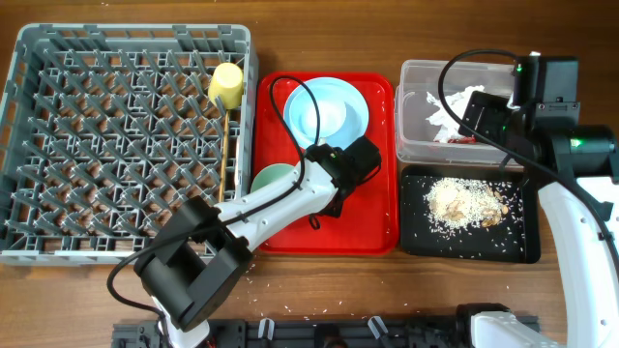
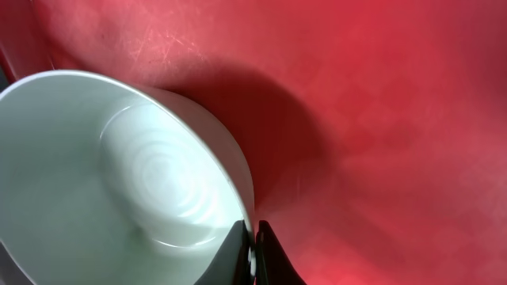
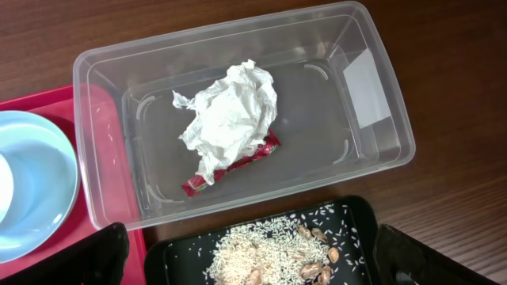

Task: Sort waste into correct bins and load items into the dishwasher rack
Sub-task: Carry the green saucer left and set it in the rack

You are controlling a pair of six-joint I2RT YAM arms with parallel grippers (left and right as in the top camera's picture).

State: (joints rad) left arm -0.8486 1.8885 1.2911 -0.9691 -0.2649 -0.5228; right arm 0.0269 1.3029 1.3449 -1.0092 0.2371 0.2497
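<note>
My left gripper (image 1: 311, 186) (image 2: 255, 255) is shut on the rim of the green bowl (image 1: 271, 178) (image 2: 119, 182), which sits on the flat red tray (image 1: 372, 227) (image 2: 380, 111). The pale blue plate (image 1: 327, 111) (image 3: 32, 182) lies at the tray's far end. The yellow-green cup (image 1: 226, 85) and the wooden chopsticks (image 1: 225, 155) are in the grey dishwasher rack (image 1: 58, 145). My right gripper (image 1: 484, 116) (image 3: 265, 261) is open and empty above the bins. The white napkin (image 1: 453, 106) (image 3: 230, 119) with red wrapper (image 3: 238, 168) lies in the clear tub (image 1: 411, 145) (image 3: 372, 87). Beige scraps (image 1: 466, 203) (image 3: 273, 253) lie on the black tray (image 1: 517, 242) (image 3: 356, 218). The fork is out of view.
My left arm (image 1: 251, 217) crosses the red tray's front left corner, and its black cable loops over the plate. A few rice grains (image 1: 253, 280) are scattered on the wooden table in front of the red tray.
</note>
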